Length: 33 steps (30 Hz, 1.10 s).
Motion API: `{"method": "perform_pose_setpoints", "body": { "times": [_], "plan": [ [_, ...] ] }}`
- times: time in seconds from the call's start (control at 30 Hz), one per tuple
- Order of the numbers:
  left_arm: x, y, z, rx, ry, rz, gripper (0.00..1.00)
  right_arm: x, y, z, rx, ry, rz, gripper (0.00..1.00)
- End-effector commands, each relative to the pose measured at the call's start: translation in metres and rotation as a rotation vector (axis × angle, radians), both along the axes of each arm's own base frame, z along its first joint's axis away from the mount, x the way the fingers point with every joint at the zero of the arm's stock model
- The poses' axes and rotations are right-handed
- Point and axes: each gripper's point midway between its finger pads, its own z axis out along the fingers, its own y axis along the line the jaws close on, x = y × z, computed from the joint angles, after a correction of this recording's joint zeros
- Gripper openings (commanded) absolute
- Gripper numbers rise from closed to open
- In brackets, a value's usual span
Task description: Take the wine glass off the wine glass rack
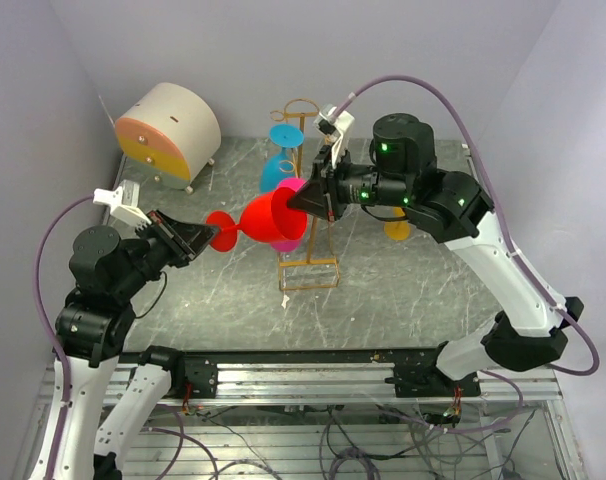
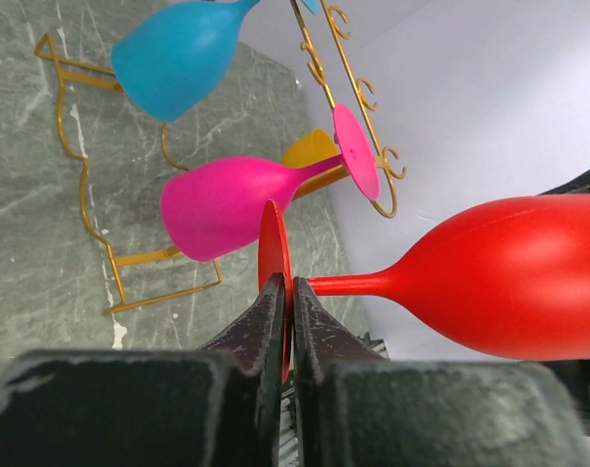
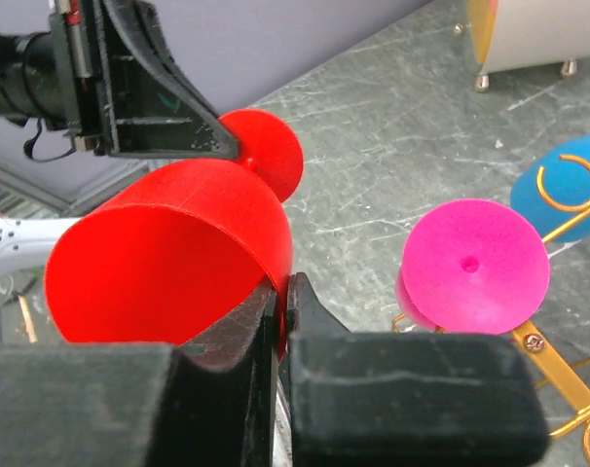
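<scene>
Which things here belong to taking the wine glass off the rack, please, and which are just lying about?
Job in hand:
red glass
rack
left gripper, pinching its foot
right gripper, pinching its rim

Lying about:
pink glass
blue glass
yellow glass
cabinet

Both my arms are built alike: the left arm (image 1: 75, 400) and right arm (image 1: 505, 268) pair white links with bulky black joints. A lilac cable (image 1: 423, 88) loops from each wrist. Green lights (image 1: 383, 148) dot the right one. The left gripper (image 2: 287, 292) has matte black fingers (image 2: 241, 341).
</scene>
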Motion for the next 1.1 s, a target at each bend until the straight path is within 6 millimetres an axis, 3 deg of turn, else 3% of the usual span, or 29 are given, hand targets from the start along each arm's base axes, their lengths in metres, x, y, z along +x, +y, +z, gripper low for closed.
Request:
{"method": "perform_pose_setpoints", "body": {
  "times": [0.0,0.13,0.33,0.47,0.6,0.7,0.77,0.87,0.97,1.07],
  "plan": [
    [-0.002,0.0,0.026,-0.007,-0.081,-0.005,0.18,0.016,0.002,0.004,0.005,-0.021,-0.065,0.0],
    [0.007,0.008,0.013,0.026,-0.028,0.052,0.36,0.042,-0.023,0.032,0.059,-0.123,-0.265,0.0],
    [0.016,0.017,-0.005,0.078,0.021,0.102,0.38,0.091,-0.099,0.088,0.182,-0.301,-0.696,0.0],
    [0.018,0.025,-0.011,0.118,0.009,0.143,0.37,0.127,-0.164,0.111,0.184,-0.401,-1.02,0.0],
    [0.019,0.036,-0.02,0.175,0.006,0.189,0.37,0.168,-0.247,0.108,0.097,-0.455,-1.36,0.0],
    [0.022,0.043,-0.03,0.213,0.019,0.219,0.36,0.209,-0.323,0.073,0.009,-0.379,-1.575,0.0],
    [0.023,0.045,-0.035,0.231,0.023,0.225,0.36,0.237,-0.362,0.035,-0.017,-0.26,-1.61,0.0],
    [0.025,0.05,-0.046,0.271,0.041,0.243,0.36,0.259,-0.419,-0.033,-0.064,-0.062,-1.697,0.0],
    [0.028,0.056,-0.055,0.313,0.055,0.26,0.35,0.266,-0.442,-0.093,-0.066,0.133,-1.693,0.0],
    [0.031,0.058,-0.066,0.333,0.07,0.267,0.35,0.266,-0.436,-0.131,-0.081,0.257,-1.666,0.0]
  ]
}}
